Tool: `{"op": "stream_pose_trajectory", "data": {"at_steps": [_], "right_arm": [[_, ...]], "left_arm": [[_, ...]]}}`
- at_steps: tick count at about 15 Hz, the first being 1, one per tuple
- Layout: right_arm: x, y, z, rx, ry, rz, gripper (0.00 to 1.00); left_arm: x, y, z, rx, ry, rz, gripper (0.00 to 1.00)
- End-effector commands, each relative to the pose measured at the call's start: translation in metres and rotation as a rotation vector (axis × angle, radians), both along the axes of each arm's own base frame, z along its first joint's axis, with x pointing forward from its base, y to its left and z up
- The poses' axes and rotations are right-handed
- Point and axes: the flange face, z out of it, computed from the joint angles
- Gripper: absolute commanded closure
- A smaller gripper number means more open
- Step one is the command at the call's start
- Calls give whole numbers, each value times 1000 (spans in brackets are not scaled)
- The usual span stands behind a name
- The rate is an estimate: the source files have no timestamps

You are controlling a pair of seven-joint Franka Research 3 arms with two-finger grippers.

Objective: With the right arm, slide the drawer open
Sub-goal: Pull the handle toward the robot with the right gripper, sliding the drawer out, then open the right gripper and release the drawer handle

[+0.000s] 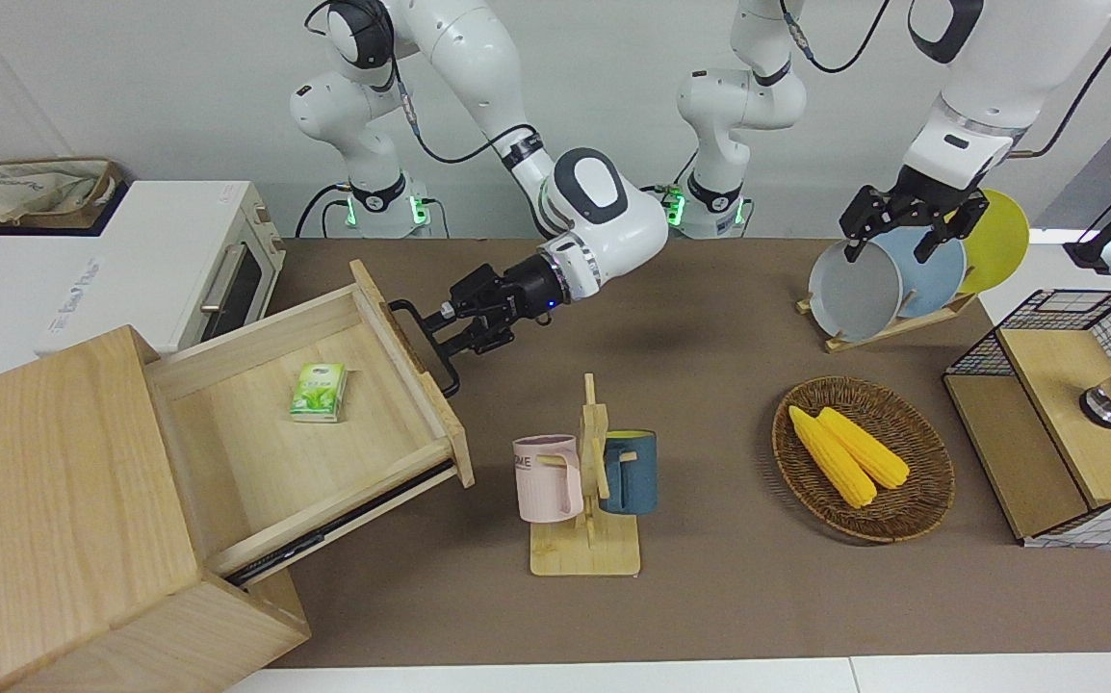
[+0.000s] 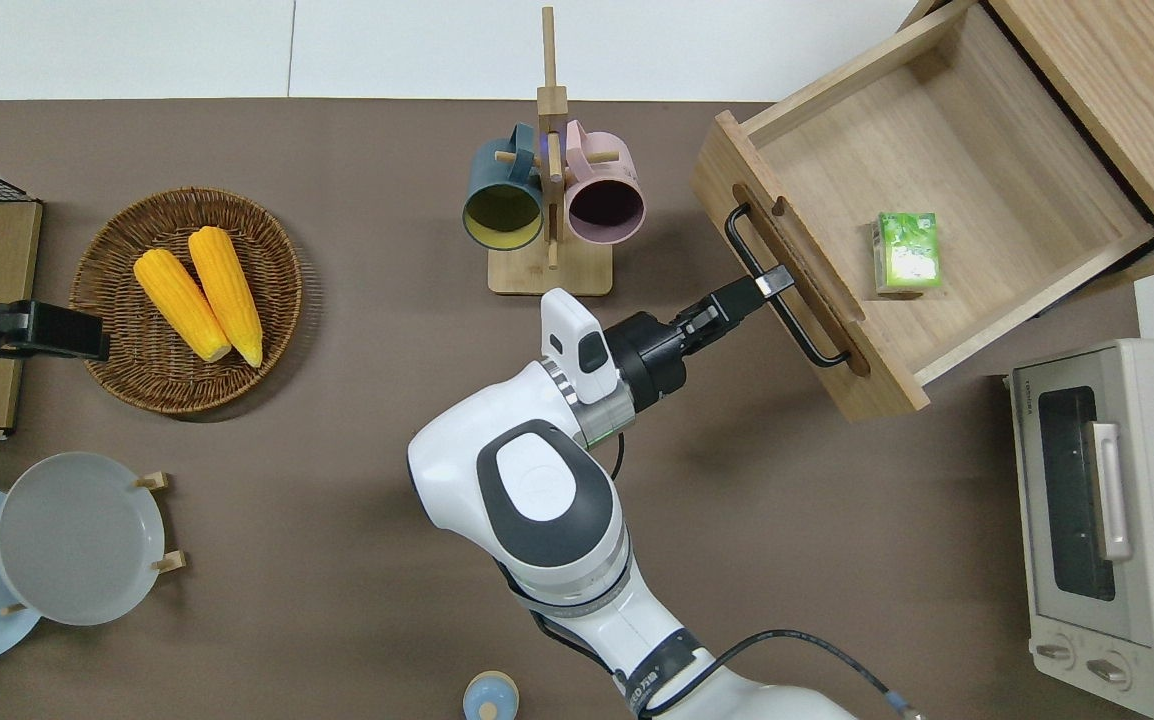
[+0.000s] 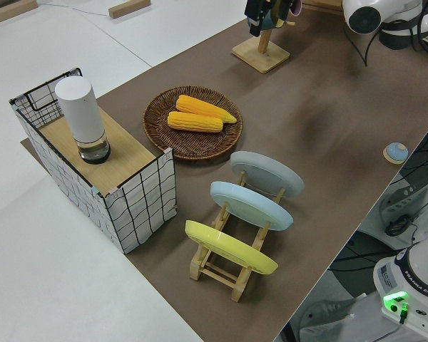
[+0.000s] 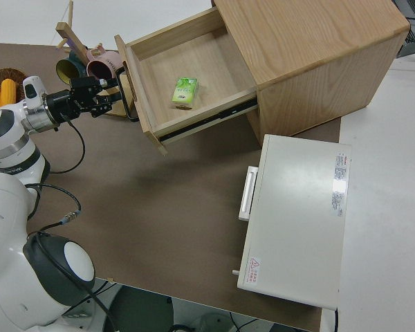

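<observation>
One drawer (image 2: 922, 190) pulled out, one green carton (image 2: 906, 250) inside; right gripper (image 2: 763, 288) spread open at its handle (image 2: 782, 300); left arm parked

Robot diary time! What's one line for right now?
drawer: pulled out, green carton inside | right hand: open, at the bar handle | left arm: parked

Bright and even indoor light, all four views sharp.

The light seems to come from above, because the shadows are soft and short: a faint one lies on the brown table (image 1: 710, 327) under the right arm (image 2: 547, 500), and a darker one sits under the open drawer (image 1: 324, 433). The white toaster oven (image 4: 297, 214) looks a little washed out. The glass door gives almost no glare. Straight edges bend slightly near the corners of the front view.
</observation>
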Motion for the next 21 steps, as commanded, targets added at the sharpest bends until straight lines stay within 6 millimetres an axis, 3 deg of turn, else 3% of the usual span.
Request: {"op": "stream_pose_trajectory", "data": {"at_steps": [1, 6, 11, 15, 21], "right_arm": [[3, 3, 5, -4, -24, -1, 17], [-2, 8, 9, 75, -47, -27, 17], [-5, 16, 46, 292, -14, -104, 17], [-10, 5, 77, 437, 19, -143, 17], [-10, -38, 127, 675, 70, -243, 19]], "left_arm": [[4, 0, 3, 17, -9, -6, 2], [4, 0, 3, 17, -9, -6, 5], [4, 0, 3, 18, -9, -6, 5], [4, 0, 3, 17, -9, -6, 5], [4, 0, 3, 18, -9, -6, 2]]}}
